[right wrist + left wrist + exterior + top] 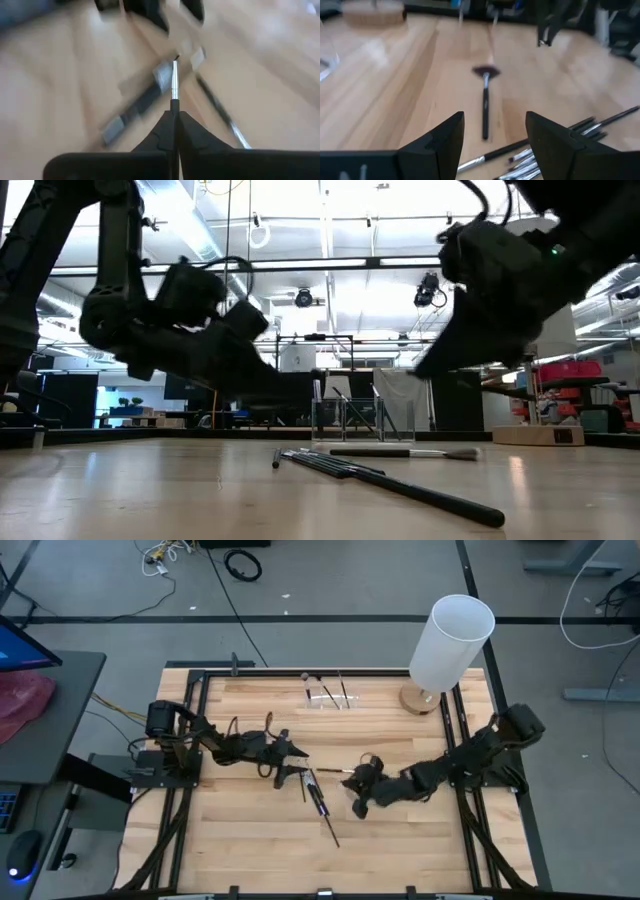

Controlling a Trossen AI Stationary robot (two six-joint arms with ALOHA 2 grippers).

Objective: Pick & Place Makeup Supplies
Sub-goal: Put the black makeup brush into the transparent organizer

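Observation:
Several thin dark makeup supplies (318,795) lie in a loose pile on the wooden table, just ahead of my left gripper (297,762). A fan brush (485,102) lies flat ahead of my left gripper (495,135), whose fingers are open with nothing between them. My right gripper (360,798) hovers right of the pile and is shut on a thin stick with a silvery ferrule (174,82). The clear holder (330,698) stands at the far edge. My right gripper pinches a thin stick between its two shut fingertips (170,122). The silvery ferrule end (174,90) sticks out ahead of the fingers, along the line they point. The gripper slants down from the table's right side. The stick's free end is off the table.
A tall white cylinder (450,640) on a round wooden base stands at the far right corner. A black frame (200,680) borders the tabletop. Bare wood lies toward the near edge, below the pile.

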